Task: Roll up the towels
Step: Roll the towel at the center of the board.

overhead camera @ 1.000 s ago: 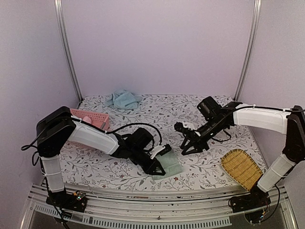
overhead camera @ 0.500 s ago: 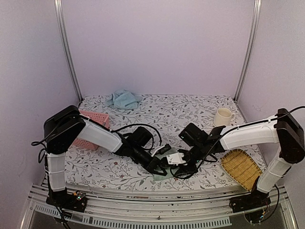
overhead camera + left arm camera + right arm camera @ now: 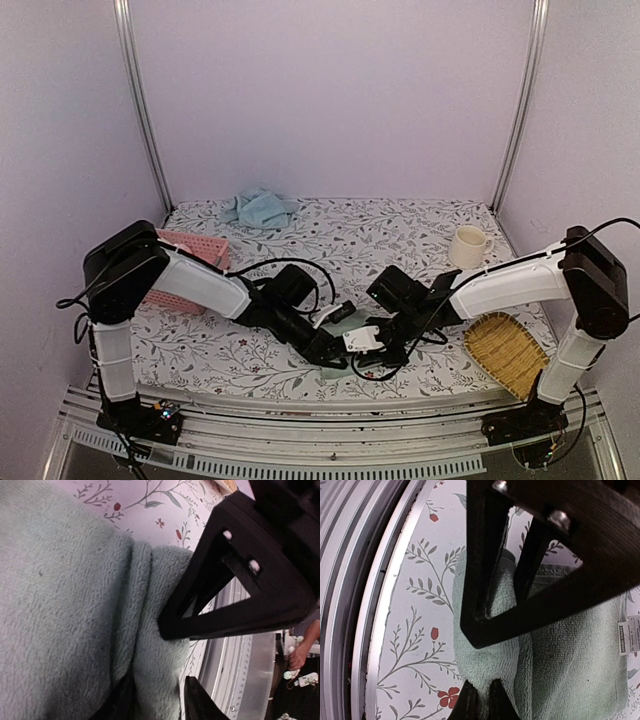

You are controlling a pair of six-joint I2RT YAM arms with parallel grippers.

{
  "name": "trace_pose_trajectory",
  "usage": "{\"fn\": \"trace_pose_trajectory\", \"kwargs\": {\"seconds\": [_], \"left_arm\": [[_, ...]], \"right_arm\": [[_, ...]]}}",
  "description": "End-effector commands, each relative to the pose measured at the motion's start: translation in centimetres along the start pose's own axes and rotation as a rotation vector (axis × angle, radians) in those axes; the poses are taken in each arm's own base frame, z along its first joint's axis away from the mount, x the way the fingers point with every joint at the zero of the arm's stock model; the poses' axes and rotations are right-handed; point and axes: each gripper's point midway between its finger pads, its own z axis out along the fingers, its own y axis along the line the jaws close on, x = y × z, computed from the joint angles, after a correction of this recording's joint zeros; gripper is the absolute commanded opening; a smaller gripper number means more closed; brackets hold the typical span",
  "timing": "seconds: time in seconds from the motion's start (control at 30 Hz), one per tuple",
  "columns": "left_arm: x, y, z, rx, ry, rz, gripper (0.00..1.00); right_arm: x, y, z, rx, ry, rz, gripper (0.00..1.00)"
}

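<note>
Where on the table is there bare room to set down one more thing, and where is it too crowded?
Free: the strip between the blue towel and the cream mug, and the front-left patch between the left arm and the near rail. Crowded: front centre, where the left gripper and the right gripper meet on the green towel.

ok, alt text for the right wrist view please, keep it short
The right gripper, fingertips nearly together at the bottom, pinches the thick folded edge of a pale sage green towel lying on a floral tablecloth. The right gripper's black triangular finger fills the top of the view, over the towel; a metal rail runs down the left.
</note>
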Motion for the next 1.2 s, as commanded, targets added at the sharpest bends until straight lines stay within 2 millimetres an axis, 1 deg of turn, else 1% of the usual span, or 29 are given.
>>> {"fn": "trace_pose_trajectory", "kwargs": {"seconds": [0.0, 0.13, 0.23, 0.27, 0.33, 0.4, 0.47, 0.5, 0.53, 0.57, 0.6, 0.73, 0.8, 0.9, 1.03, 1.1, 1.17], "left_arm": [[1.7, 1.2, -3.2, -0.188, -0.023, 0.010, 0.39], [1.3, 0.2, -6.7, -0.290, -0.171, 0.078, 0.44], [2.1, -0.4, -8.6, -0.375, -0.247, 0.144, 0.42], [2.6, -0.4, -8.9, -0.414, -0.256, 0.161, 0.42], [3.8, -0.5, -9.2, -0.480, -0.250, 0.203, 0.41], [4.8, -1.4, -8.9, -0.519, -0.246, 0.279, 0.41], [5.1, -2.4, -8.6, -0.559, -0.245, 0.365, 0.42], [5.0, -3.0, -8.4, -0.565, -0.244, 0.400, 0.42], [4.9, -3.5, -8.1, -0.574, -0.239, 0.434, 0.42], [4.6, -3.9, -7.9, -0.585, -0.237, 0.465, 0.43], [4.2, -4.4, -7.6, -0.595, -0.234, 0.499, 0.43], [2.6, -5.4, -6.3, -0.630, -0.208, 0.633, 0.47], [2.0, -5.2, -5.3, -0.638, -0.178, 0.688, 0.50], [1.2, -4.3, -3.5, -0.665, -0.112, 0.763, 0.51], [0.4, -3.2, -1.8, -0.689, -0.048, 0.858, 0.51], [0.5, -2.2, -1.2, -0.712, -0.010, 0.872, 0.51], [0.5, -0.7, -1.0, -0.775, 0.025, 0.878, 0.51]], "right_arm": [[0.5, 3.2, 0.6, -0.224, 0.009, 0.103, 0.06], [-0.5, 3.7, 0.2, -0.398, -0.031, 0.238, 0.04], [-0.6, 2.6, -0.2, -0.505, -0.064, 0.379, 0.04], [-1.0, 1.8, -0.4, -0.532, -0.079, 0.419, 0.04], [-1.0, 1.0, 0.0, -0.602, -0.075, 0.505, 0.04], [-0.7, 0.4, 0.6, -0.678, -0.070, 0.590, 0.04], [-0.5, 0.0, 1.2, -0.743, -0.064, 0.659, 0.04], [-0.3, -0.2, 1.9, -0.768, -0.053, 0.681, 0.04], [-0.2, -0.3, 2.0, -0.775, -0.043, 0.687, 0.04], [0.7, 0.0, 3.1, -0.791, -0.013, 0.708, 0.04], [1.0, 0.0, 3.5, -0.791, 0.002, 0.717, 0.04], [1.6, 0.1, 4.1, -0.786, 0.031, 0.736, 0.05], [1.7, 0.1, 4.2, -0.783, 0.038, 0.736, 0.05], [2.0, 0.1, 4.6, -0.781, 0.049, 0.745, 0.05], [1.9, 0.1, 4.7, -0.788, 0.042, 0.755, 0.06], [1.8, 0.1, 4.6, -0.789, 0.040, 0.755, 0.06], [1.8, 0.1, 4.5, -0.789, 0.038, 0.753, 0.06]]}}
